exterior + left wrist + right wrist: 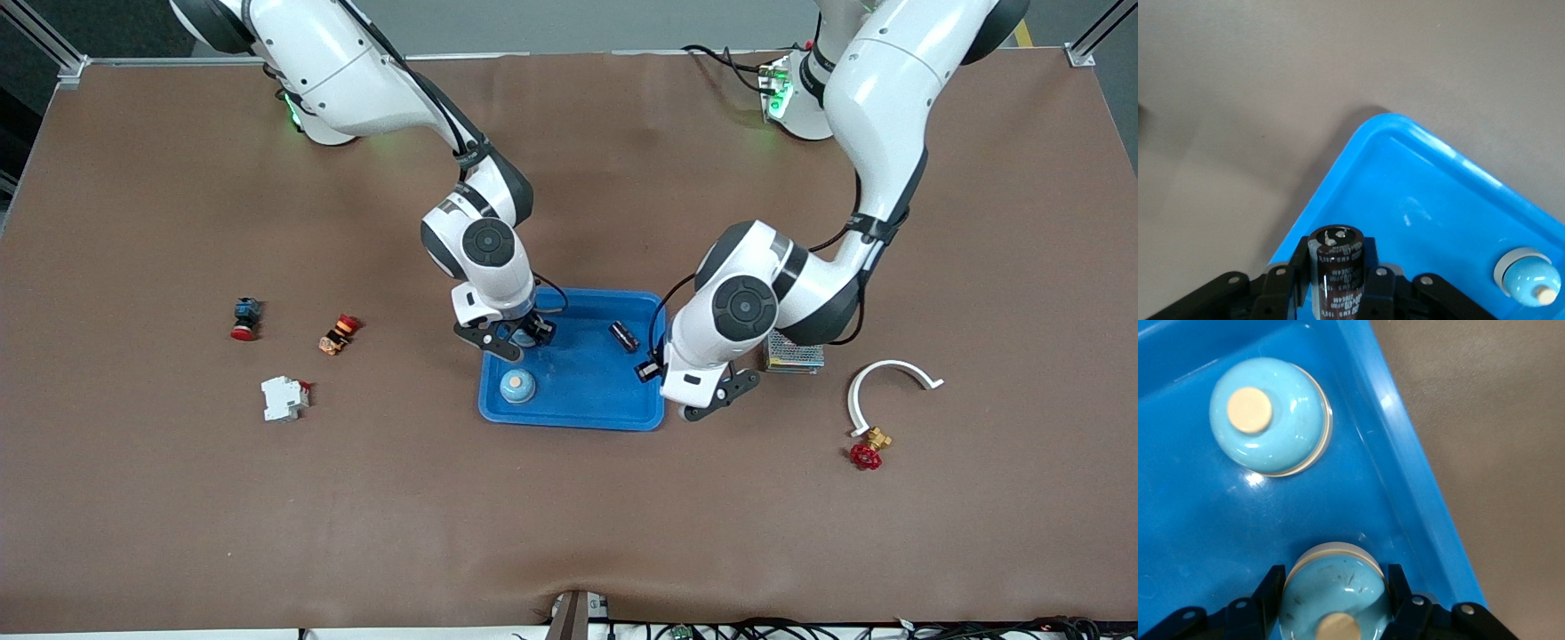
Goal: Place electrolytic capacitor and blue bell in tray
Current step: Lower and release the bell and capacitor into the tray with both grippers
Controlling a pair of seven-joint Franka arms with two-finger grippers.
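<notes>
Blue bell in right pincer over tray.

Bench: brown mat covers the whole top.
Middle: bright-blue tray lies flat on it.
Right arm's end: red-capped push button, orange-and-red switch, and, nearer the front camera, a white circuit breaker.
Left arm's end: silver mesh-covered box just beside the tray, white curved clip, brass valve with red handwheel.
</notes>
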